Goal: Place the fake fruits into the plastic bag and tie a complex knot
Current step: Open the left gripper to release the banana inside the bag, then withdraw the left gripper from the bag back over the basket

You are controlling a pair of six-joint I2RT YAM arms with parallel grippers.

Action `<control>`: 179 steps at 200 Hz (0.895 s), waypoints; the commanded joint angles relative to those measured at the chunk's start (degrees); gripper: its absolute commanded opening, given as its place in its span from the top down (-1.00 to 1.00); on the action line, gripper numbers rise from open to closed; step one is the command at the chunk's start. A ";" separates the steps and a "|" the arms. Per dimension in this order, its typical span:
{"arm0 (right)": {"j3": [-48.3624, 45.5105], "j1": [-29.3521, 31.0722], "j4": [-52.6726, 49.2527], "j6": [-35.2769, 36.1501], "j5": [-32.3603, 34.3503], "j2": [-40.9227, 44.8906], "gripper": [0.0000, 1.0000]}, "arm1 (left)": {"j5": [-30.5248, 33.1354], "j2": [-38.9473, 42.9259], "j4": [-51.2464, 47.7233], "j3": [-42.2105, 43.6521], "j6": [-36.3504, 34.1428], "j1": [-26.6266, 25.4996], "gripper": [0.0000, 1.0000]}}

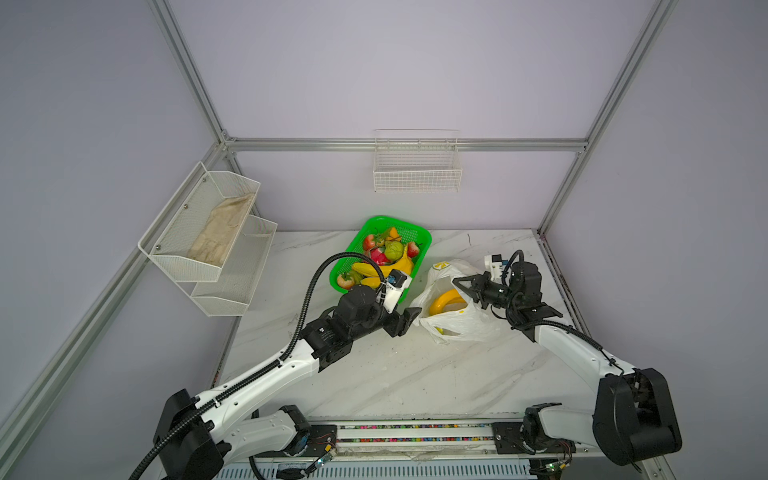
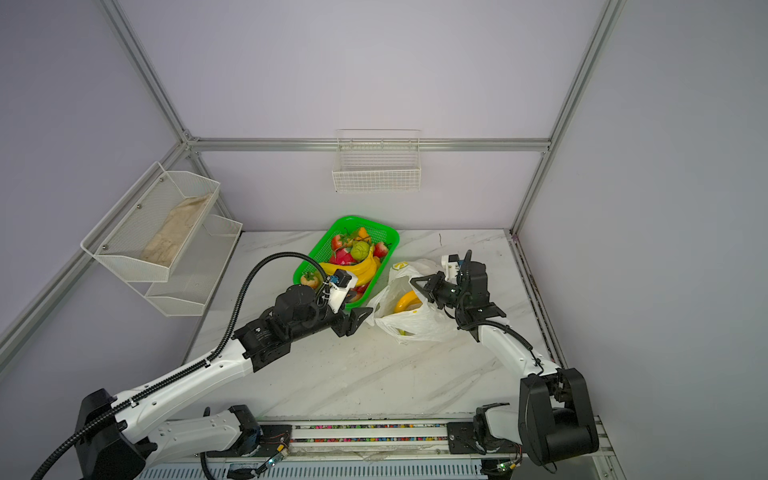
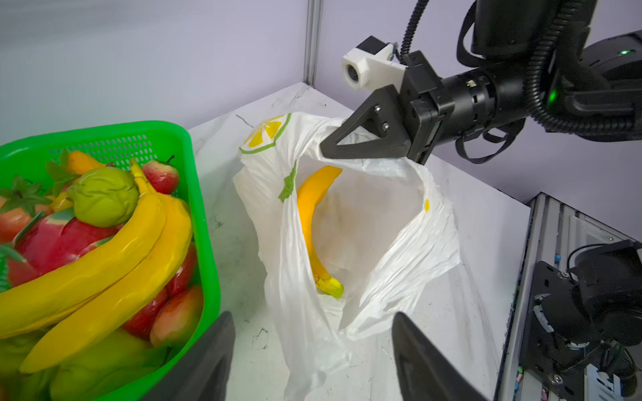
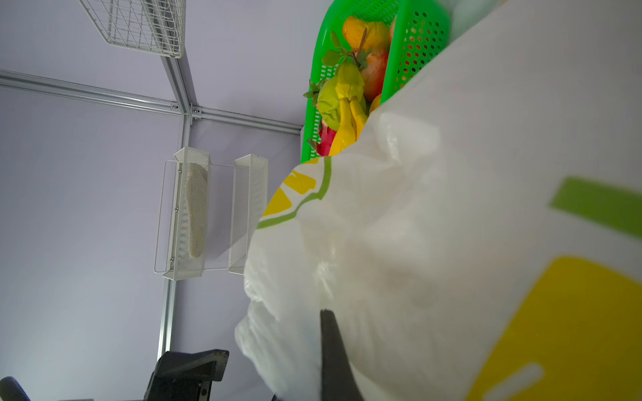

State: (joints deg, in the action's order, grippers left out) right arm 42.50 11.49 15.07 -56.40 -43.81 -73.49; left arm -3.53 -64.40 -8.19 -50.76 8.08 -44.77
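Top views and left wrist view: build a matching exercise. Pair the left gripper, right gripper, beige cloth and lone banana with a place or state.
Things:
1. left gripper
2. right gripper
3. beige cloth
4. lone banana

Places or states:
A. in the white wall rack
B. shut on the plastic bag rim
C. inside the plastic bag
D. open, empty

Pairs: 1-D, 2-B, 3-A, 4-C
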 commanded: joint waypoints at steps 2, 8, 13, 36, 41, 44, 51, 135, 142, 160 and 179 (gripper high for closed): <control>1.22 -0.46 0.57 1.03 -0.22 -0.16 1.00 | 1.34 -0.87 -2.43 2.52 1.26 -0.05 -0.50; 1.24 -0.41 0.58 1.03 -0.31 -0.22 1.00 | 0.20 -1.77 -2.37 2.19 1.24 -0.01 -0.51; 1.31 -0.41 0.50 1.07 -0.39 -0.18 1.00 | -0.69 -2.57 -2.30 1.95 1.11 -0.02 -0.52; 1.44 -0.43 0.31 1.16 -0.46 0.06 1.00 | -3.91 -6.11 -2.08 -0.21 1.11 -0.02 -0.53; 1.44 -0.41 0.23 1.21 -0.45 0.14 1.00 | -4.11 -6.82 -1.93 -0.57 1.15 -0.05 -0.53; 1.44 -0.43 0.11 1.16 -0.48 0.16 1.00 | -4.12 -7.20 -1.96 -0.79 1.08 -0.05 -0.53; 1.44 -0.45 0.06 1.20 -0.47 0.40 1.00 | -3.80 -8.00 -2.03 -1.12 0.77 -0.05 -0.53; 1.95 -0.54 -0.76 1.43 -0.39 0.46 1.00 | 3.55 -12.88 -0.10 -3.20 -0.60 0.04 -0.22; 2.06 -0.57 -0.88 1.46 -0.40 0.35 1.00 | 3.34 -13.10 0.98 -3.20 -1.01 0.09 -0.18; 2.31 -0.63 -1.16 1.54 -0.33 0.32 1.00 | 3.18 -13.79 2.92 -3.50 -2.05 0.17 -0.06; 2.80 -0.60 -1.97 2.20 -0.24 0.10 1.00 | 2.38 -14.55 3.71 -4.37 -2.84 0.17 0.14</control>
State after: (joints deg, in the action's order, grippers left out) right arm 42.87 11.22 13.98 -55.33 -43.90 -73.49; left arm -1.13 -78.37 -8.88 -50.78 6.39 -44.75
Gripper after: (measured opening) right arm 0.048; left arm 0.481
